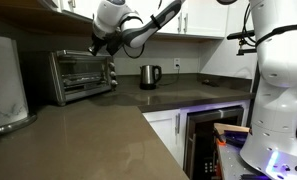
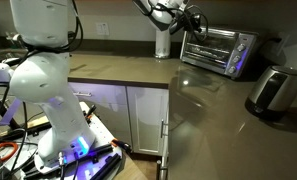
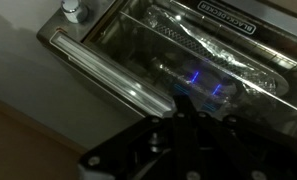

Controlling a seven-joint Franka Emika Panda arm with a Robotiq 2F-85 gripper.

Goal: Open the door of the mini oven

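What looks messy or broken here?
Nothing stands out. The mini oven sits level on the counter. Its door looks shut and uncracked, the kettle stands upright, and no spill shows.

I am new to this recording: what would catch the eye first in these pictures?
The silver mini oven stands at the back of the brown counter, its glass door shut and the handle bar shining in the wrist view. The dark gripper hangs close to the oven's top front edge. The robot's large white body fills one side of both exterior views.
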